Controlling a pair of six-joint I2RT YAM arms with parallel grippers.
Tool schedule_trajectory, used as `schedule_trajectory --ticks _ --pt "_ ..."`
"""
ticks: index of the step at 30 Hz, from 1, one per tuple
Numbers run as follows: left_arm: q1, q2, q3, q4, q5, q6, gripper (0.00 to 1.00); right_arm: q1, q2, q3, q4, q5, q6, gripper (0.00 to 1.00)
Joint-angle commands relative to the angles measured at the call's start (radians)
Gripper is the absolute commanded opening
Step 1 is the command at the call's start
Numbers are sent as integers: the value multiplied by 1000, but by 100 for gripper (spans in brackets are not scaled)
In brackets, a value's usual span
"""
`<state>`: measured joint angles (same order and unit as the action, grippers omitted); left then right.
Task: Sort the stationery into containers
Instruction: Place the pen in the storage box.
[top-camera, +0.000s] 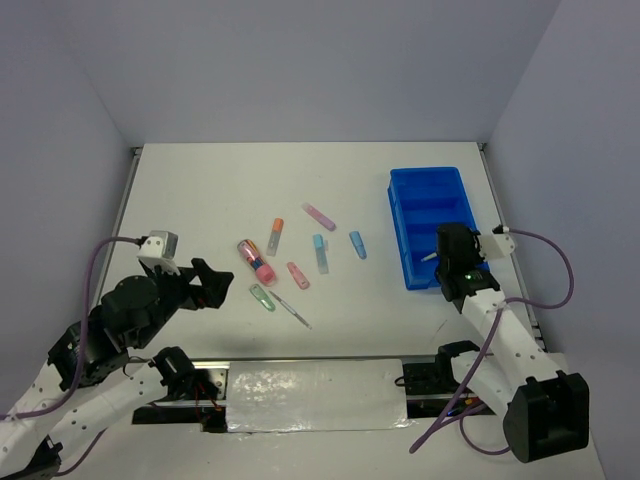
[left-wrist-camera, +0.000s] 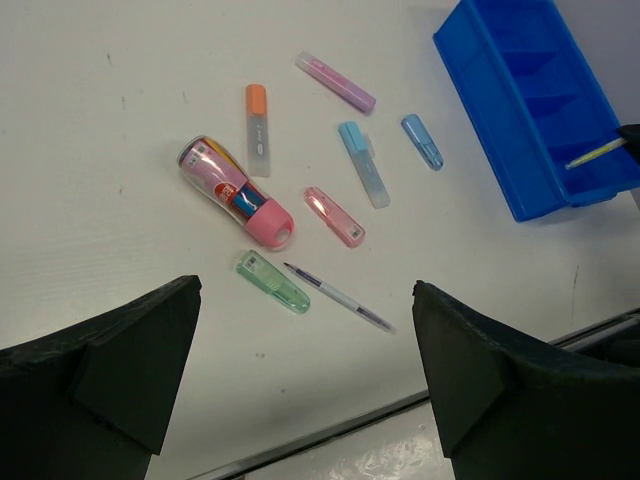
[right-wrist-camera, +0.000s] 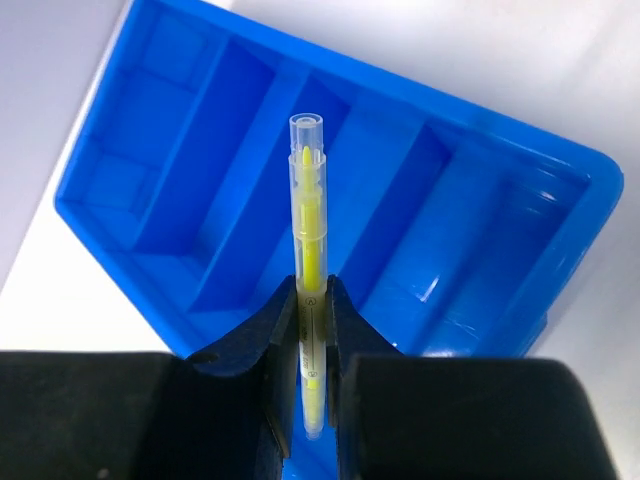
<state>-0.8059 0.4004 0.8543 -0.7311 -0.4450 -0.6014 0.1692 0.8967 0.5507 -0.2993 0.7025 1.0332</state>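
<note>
the blue tray (top-camera: 393, 215) lies near the right edge of the surface (top-camera: 200, 190), its long side running from far to near, with four compartments inside. the right end effector (right-wrist-camera: 312, 300) hangs over the tray's near end, its fingers closed tight on a thin yellow pen (right-wrist-camera: 308, 220). the pen is gripped low on its barrel, and its clear capped end sticks out past the fingertips above the tray's dividers. whether the pen touches the tray cannot be told.

the left end effector (left-wrist-camera: 305, 380) hovers over the near left part of the surface. its two fingers are spread wide with nothing between them.

the rest of the stationery lies loose around the middle of the surface, left of the tray and apart from it. a fat clear case with a pink cap (left-wrist-camera: 235, 192) sits on the left of the group, with an orange-capped marker (left-wrist-camera: 257, 128) just beside it. a lilac marker (left-wrist-camera: 336, 82) lies farthest from the arms. a light blue marker (left-wrist-camera: 362, 163) and a small blue piece (left-wrist-camera: 422, 141) lie on the side toward the tray. a pink piece (left-wrist-camera: 334, 216) lies in the middle. nearest the arms are a green piece (left-wrist-camera: 273, 281) and a thin grey pen (left-wrist-camera: 338, 297), close together but not touching.
</note>
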Motion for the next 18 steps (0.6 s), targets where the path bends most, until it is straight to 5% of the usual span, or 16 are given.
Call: schedule_trajectory --ticks 1,7,10,14,18 --pt "-3 -31 -1 61 22 29 99 -8 1 -21 54 28 21 7" --pt "-3 -48 -11 75 49 37 99 -11 -19 -44 68 23 2 37" --pt "-3 -44 -11 76 49 40 99 -10 -25 -57 71 15 2 41" --pt "-3 -41 -9 71 42 35 99 -11 -48 -60 81 -12 -18 65" --pt "-3 -38 -9 70 38 34 99 -11 -96 -3 62 -37 -51 75"
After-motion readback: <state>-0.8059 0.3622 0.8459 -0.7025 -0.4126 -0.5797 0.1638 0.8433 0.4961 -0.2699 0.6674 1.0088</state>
